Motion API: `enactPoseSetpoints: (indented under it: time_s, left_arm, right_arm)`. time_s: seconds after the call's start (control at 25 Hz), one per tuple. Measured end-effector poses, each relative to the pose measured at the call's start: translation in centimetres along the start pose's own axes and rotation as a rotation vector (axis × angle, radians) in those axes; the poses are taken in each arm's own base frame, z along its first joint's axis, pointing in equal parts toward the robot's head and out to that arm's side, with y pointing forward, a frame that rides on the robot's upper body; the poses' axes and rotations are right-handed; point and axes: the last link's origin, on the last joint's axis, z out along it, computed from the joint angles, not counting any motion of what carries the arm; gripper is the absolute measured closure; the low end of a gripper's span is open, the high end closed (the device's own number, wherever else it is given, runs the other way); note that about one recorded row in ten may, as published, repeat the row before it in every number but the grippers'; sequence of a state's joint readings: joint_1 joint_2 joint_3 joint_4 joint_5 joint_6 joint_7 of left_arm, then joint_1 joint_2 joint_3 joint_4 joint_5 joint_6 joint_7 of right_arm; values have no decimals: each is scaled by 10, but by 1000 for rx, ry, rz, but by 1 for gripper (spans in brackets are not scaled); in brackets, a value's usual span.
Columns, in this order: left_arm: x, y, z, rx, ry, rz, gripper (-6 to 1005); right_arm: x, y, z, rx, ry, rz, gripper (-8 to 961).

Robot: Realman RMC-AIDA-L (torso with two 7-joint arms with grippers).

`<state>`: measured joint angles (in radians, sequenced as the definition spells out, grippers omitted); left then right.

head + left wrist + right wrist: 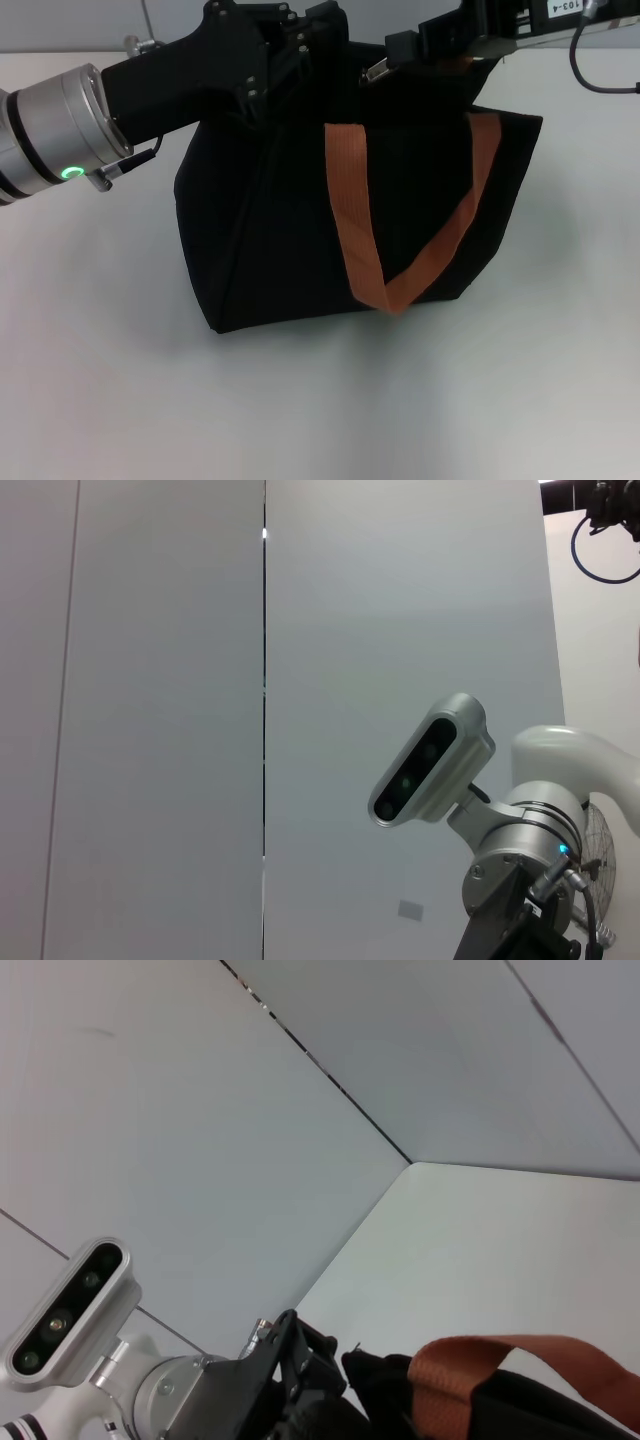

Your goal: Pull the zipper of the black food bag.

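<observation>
Black fabric fills the middle of the head view: the black food bag (300, 230) stands on a white surface (100, 380), its orange-brown strap handle (400, 220) hanging in a loop down the near face toward 6 o'clock. At 10 o'clock the left arm, silver-cuffed with a green ring light, reaches in, and the left gripper (285, 50) sits against the bag's top edge at about 11 o'clock; black on black, so whether its jaws are spread or pinching cannot be told. At 12 o'clock a small silver piece, seemingly the zipper (377, 70), shows on the top edge. Just beside it, toward 1 o'clock, the right gripper (440, 40) meets the bag top; its jaws' state cannot be told either. The right wrist view catches a second strap (510, 1360) arching over the dark fabric
</observation>
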<state>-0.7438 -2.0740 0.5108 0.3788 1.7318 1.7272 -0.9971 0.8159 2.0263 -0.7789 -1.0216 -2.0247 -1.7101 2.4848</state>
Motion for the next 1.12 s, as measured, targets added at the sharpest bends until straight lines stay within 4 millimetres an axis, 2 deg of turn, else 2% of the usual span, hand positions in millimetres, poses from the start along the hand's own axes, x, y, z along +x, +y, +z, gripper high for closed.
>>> enactPoseSetpoints:
  time_s: [1.12]
  left_arm:
    - [2, -1, 1, 4, 9, 1, 965]
  right_arm:
    - [-2, 1, 8, -22, 19, 2, 953]
